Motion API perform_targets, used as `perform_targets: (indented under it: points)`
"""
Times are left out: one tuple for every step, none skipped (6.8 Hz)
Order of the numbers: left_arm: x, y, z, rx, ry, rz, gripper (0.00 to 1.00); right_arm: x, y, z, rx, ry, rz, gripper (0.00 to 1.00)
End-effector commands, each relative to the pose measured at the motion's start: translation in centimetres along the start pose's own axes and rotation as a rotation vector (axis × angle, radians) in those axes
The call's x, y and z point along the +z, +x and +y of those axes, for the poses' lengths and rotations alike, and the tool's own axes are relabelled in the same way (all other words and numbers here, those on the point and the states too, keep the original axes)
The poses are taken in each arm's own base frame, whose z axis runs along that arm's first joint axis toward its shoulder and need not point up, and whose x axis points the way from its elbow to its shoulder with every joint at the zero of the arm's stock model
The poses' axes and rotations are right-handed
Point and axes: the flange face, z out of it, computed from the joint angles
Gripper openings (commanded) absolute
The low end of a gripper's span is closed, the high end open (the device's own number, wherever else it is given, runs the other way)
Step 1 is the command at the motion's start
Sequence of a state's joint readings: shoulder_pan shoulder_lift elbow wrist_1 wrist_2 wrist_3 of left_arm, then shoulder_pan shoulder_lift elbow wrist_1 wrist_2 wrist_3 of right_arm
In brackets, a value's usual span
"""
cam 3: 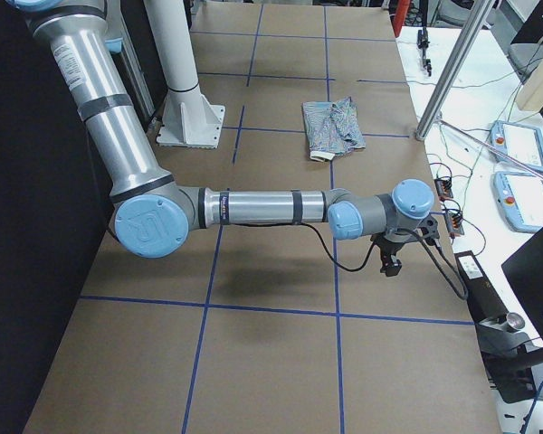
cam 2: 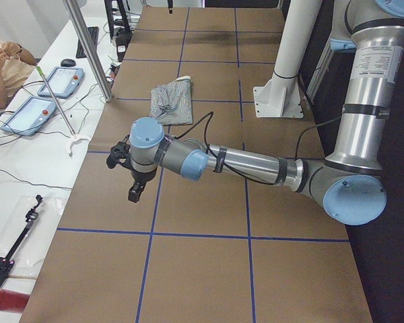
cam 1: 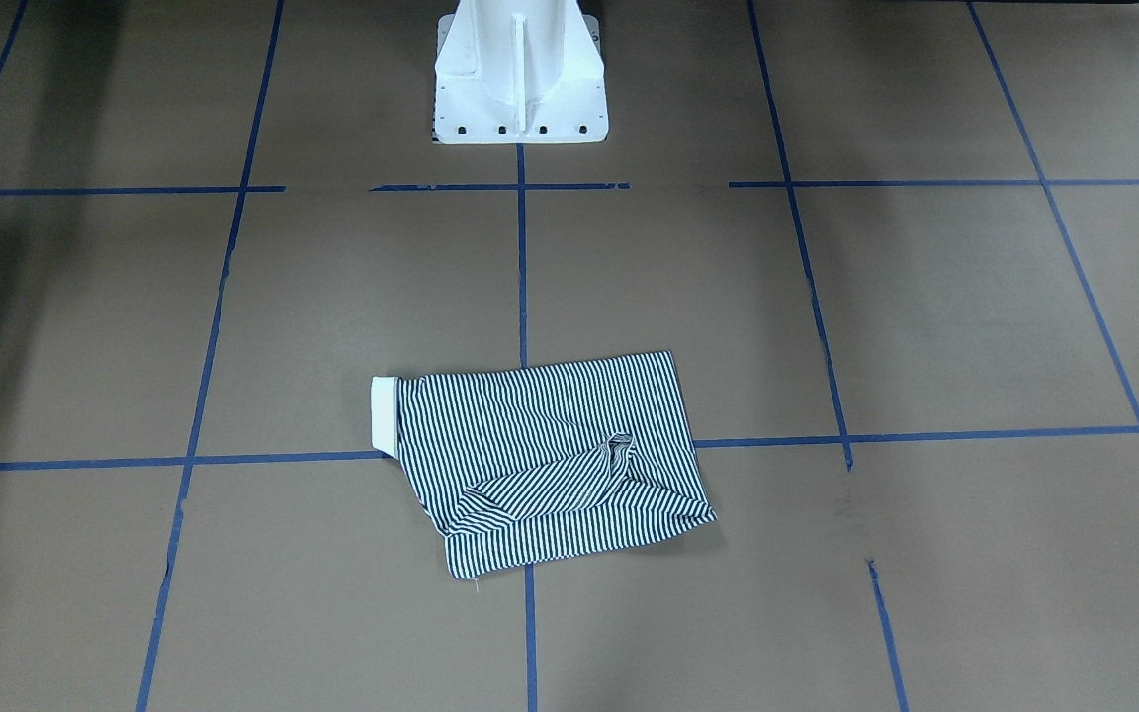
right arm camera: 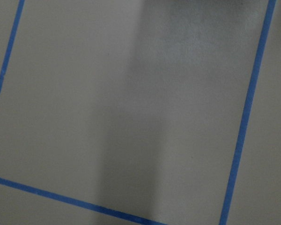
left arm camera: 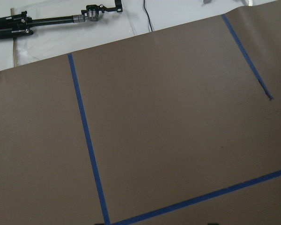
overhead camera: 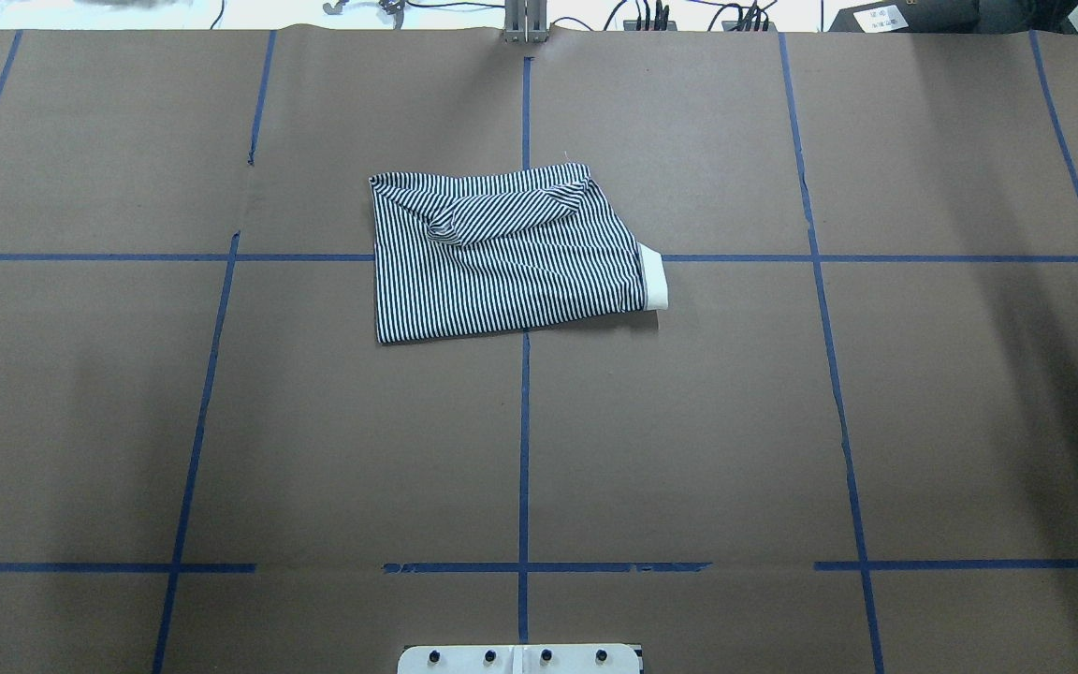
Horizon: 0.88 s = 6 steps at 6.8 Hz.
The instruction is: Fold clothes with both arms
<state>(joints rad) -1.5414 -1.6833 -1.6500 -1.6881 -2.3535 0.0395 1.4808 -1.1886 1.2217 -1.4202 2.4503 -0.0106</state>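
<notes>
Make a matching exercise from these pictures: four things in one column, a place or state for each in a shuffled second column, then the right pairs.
Things:
1. striped shirt
2. collar
3. left gripper
4. pedestal base

Descriptions:
A. white, standing on the robot's side of the table
B. folded, lying over a crossing of blue tape lines
C. cream strip at the shirt's end toward the robot's right
D. hanging above the bare table, apart from the shirt

Pairs: 1-B, 2-C, 3-D, 4-A
</notes>
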Motion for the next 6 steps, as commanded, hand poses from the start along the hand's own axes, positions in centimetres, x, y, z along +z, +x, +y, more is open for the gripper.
perform_targets:
  points:
    - [1.4, -2.3, 6.2, 0.036, -0.163, 0.020, 1.00, -1.8, 0.5, 1.9, 0.039, -0.057, -0.029, 1.00]
    - [2.5, -2.8, 9.1, 0.049, -0.153, 0.019, 1.00, -2.7, -0.6, 2.5, 0.067, -0.087, -0.020, 1.00]
    - [2.4, -2.8, 8.5, 0.109, -0.093, 0.006, 1.00, -1.2, -1.5, 4.2, 0.049, -0.110, -0.007, 1.00]
    - [3.0, -3.2, 8.3, 0.105, -0.099, 0.012, 1.00, 0.8, -4.1, 3.0, 0.014, -0.141, 0.002, 1.00]
    - [2.7, -2.9, 8.2, 0.109, -0.094, 0.012, 1.00, 0.7, -4.1, 3.5, -0.012, -0.127, 0.005, 1.00]
    - [2.9, -3.2, 8.2, 0.113, -0.099, 0.008, 1.00, 0.6, -3.8, 3.5, -0.035, -0.116, 0.049, 1.00]
